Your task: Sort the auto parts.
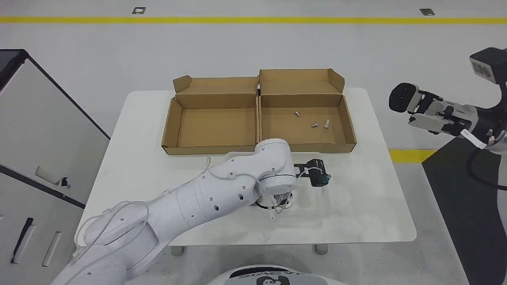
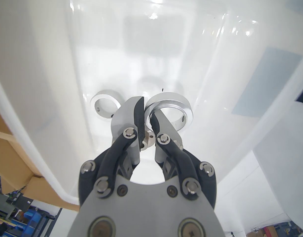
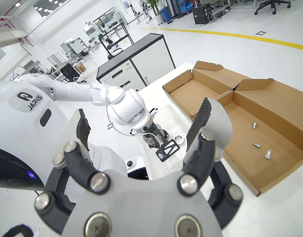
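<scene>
**Left wrist view.**
- Tray [image 2: 240,70], clear-walled: one.
- Rings on the tray floor: one. This is the second ring; the near ring [image 2: 171,97] is held off the floor.
- Small flanged piece [image 2: 148,138], on the tray floor beneath the fingers: one.
- Left gripper [image 2: 146,114]: rising from the tray floor with the near ring. One finger is set inside the near ring and one outside, and the pads are pressed onto its wall.
- Step judged in hand: the near ring is being lifted out.
- A firm squeeze on the thin wall is called for, as the ring is pinched at one side only and may swing.
- A straight rise is advised, so that the second ring and the tray wall are not struck.

**Right wrist view.**
- Right gripper [image 3: 143,106]: spread wide with nothing between the fingers, held well apart from the tray.
- Cardboard boxes beyond the tray: two, side by side.
- Left box [image 3: 190,92]: nothing is seen lying in it.
- Right box [image 3: 284,129]: bolts [image 3: 257,145] are lying in it — three.

**Top view.**
- Table [image 1: 372,206]: one.
- Left arm [image 1: 214,190]: stretched over the tray.
- The three bolts are counted again in the right box — the box farther from the tray's left side.
</scene>
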